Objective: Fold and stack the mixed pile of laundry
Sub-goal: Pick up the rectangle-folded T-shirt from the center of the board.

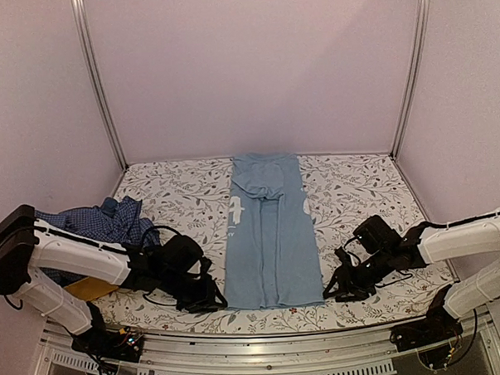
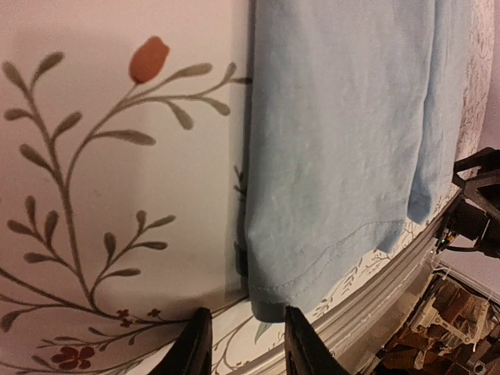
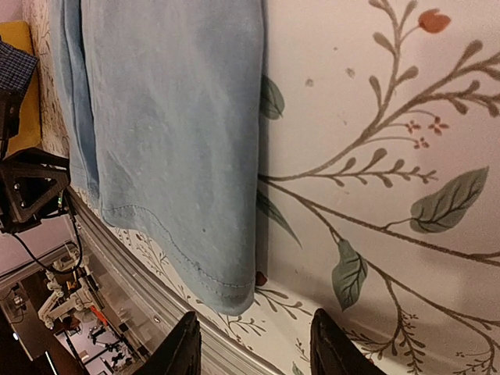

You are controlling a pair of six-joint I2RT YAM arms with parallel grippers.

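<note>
Light blue T-shirt (image 1: 265, 237) folded lengthwise, 12 to 6 o'clock; left tool (image 2: 246, 314) and right tool (image 3: 256, 316) apart, astride hem corners. Navy checked shirt (image 1: 94, 221), 9 o'clock, unfolded.

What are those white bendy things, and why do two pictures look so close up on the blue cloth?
Those are robot arms: a left arm and a right arm. The wide picture comes from a camera above and behind them. The other two come from small cameras on their wrists. On the flower-patterned table cover lies a light blue T-shirt, folded into a long strip. A navy-and-white checked shirt is bunched at the left, with a yellow fabric basket beside it. The black left fingers and right fingers sit at the strip's near corners, apart, holding nothing.
</note>
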